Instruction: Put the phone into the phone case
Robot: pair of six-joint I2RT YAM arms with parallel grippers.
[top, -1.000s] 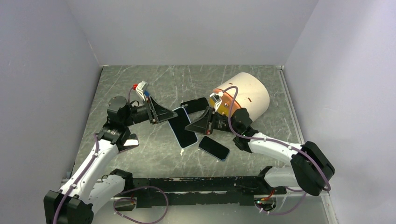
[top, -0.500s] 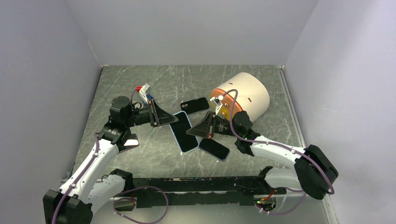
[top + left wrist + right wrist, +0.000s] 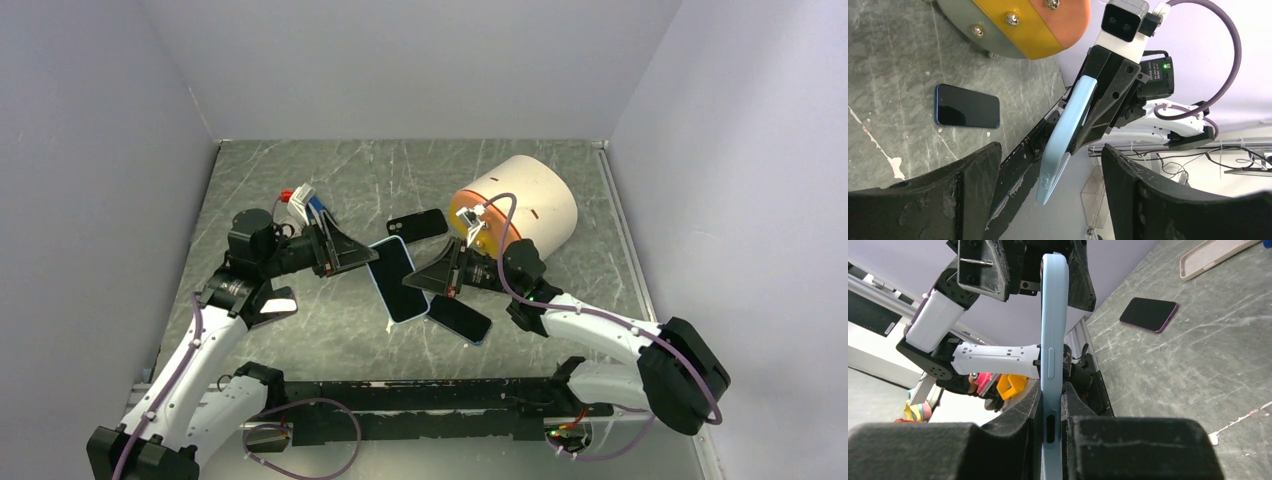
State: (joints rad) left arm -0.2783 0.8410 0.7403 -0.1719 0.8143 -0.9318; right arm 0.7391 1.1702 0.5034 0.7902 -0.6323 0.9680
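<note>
A light-blue phone case hangs tilted above the table's middle, and the phone's black screen fills its face. My right gripper is shut on its right side. The right wrist view shows the case edge-on, pinched between the right gripper's pads. My left gripper stands open at the case's upper left end. In the left wrist view the case hangs between the left gripper's spread fingers without touching either.
A dark phone lies on the table just below the case, and a black case lies behind it. A white cylinder with an orange end stands at the back right. A purple phone and a beige case lie under the left arm.
My left gripper has opened and let go of the case's end, and the left arm drew back a little. The right gripper keeps its hold and has hardly moved.
</note>
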